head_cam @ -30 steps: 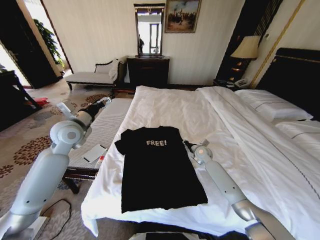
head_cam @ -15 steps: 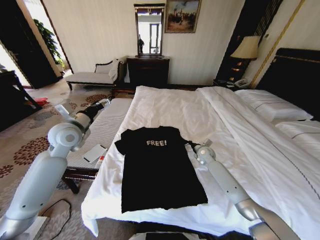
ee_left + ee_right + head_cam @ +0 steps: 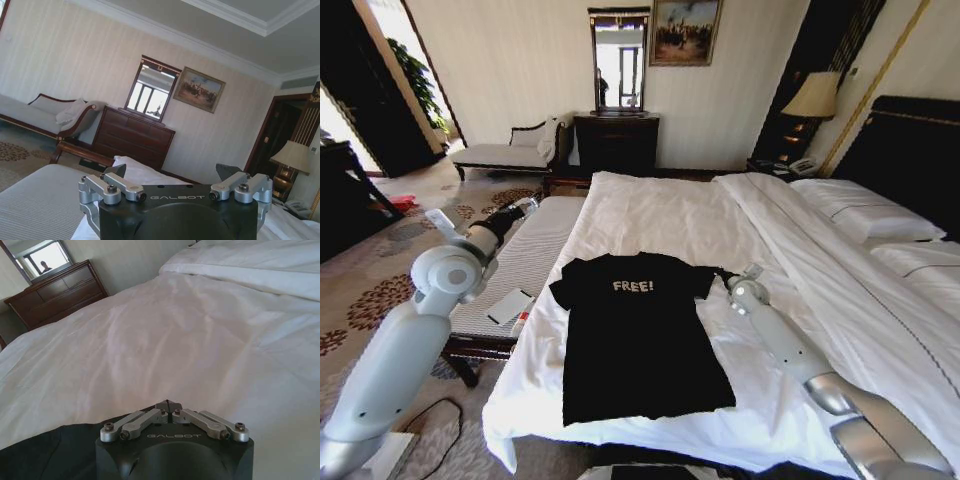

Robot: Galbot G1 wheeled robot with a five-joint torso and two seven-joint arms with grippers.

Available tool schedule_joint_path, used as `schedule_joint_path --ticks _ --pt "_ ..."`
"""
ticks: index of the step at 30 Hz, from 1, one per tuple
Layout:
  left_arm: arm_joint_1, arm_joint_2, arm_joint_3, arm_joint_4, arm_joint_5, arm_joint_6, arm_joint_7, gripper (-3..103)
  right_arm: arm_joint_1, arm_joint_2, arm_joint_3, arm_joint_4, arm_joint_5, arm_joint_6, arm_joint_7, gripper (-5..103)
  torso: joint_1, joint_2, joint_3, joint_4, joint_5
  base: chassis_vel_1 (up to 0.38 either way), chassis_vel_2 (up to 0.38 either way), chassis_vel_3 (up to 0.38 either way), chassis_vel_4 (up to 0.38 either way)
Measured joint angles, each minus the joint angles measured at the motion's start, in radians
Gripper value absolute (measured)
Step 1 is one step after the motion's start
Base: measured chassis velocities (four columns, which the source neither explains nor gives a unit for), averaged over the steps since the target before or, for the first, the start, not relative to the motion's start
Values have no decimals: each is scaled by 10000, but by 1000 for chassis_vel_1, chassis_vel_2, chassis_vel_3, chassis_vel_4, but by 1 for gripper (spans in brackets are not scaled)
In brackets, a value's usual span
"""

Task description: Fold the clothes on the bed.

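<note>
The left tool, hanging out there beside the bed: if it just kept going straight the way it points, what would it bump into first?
Probably nothing near. The left tool, open, points over the striped bench toward the dark dresser at the far wall; depth is hard to judge.

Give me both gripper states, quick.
Left gripper: open, holding nothing, raised beside the bed.
Right gripper: shut, at the T-shirt sleeve.

Our arms were pale grey with silver joints; each black tool (image 3: 170, 200) carried GALBOT lettering, silver screwed links.
</note>
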Motion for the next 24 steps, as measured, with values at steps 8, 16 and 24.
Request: schedule_joint_path --ticks 8,16,24 --pt "118 -107 61 2 131 -1 -6 100 81 131 2 -592 -558 101 -405 0 0 0 0 0 -1 0 0 0 0" --pt "616 -237 5 81 246 185 -164 100 -34 210 104 -586 -827 220 -395 0 -1 0 -1 -3 -2 0 0 0 0" --pt "1967 -763 -341 774 -32 788 -216 100 -506 32 662 189 -1495 484 -340 27 -2 1 0 1 -4 0 0 0 0"
